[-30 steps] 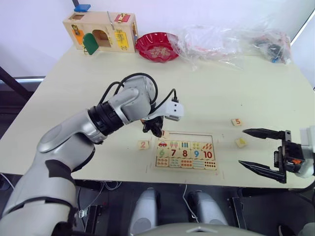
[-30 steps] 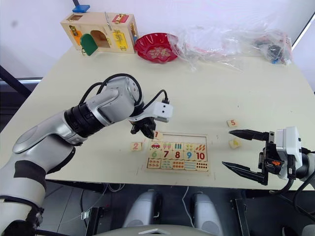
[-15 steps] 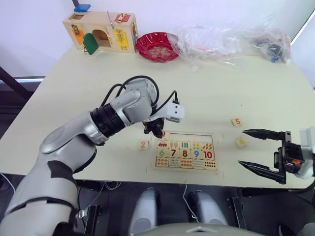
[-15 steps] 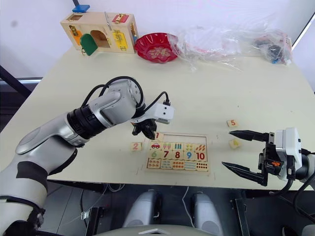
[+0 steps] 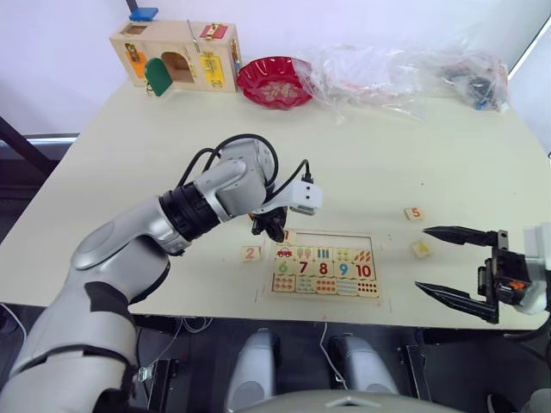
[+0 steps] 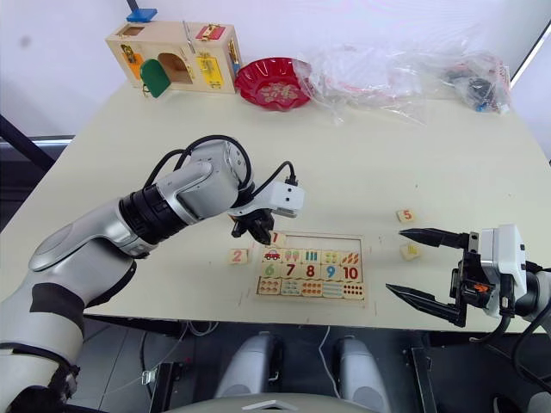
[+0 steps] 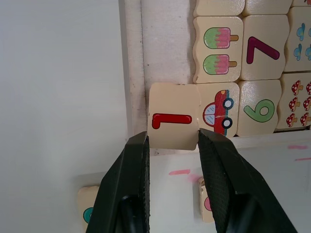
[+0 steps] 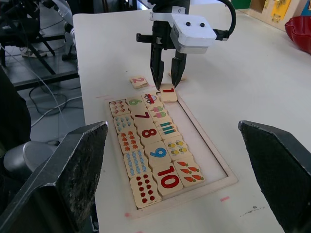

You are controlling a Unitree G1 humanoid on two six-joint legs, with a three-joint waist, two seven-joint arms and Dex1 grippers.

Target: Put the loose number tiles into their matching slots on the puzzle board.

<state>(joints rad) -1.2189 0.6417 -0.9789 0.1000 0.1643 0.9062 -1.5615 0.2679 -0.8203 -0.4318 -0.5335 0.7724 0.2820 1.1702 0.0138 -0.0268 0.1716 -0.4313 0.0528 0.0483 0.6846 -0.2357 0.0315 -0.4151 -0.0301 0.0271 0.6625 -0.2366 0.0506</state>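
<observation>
Left end effector [image 7: 172, 145] clamps tile 1 [image 7: 173, 122] over puzzle board [image 5: 325, 265] corner; tile 2 [image 5: 250, 253] left. Right end effector [image 5: 455, 261] apart, near tile 5 [image 5: 414, 213].

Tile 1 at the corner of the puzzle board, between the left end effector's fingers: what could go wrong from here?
1. Tile 1 appears to overlap the puzzle board frame at its far left corner, so it could catch on the rim rather than drop flat.
2. It touches the car tile; pushing could shift that row.
3. The left end effector fingers straddle the tile, so lifting away might drag it out again.
</observation>
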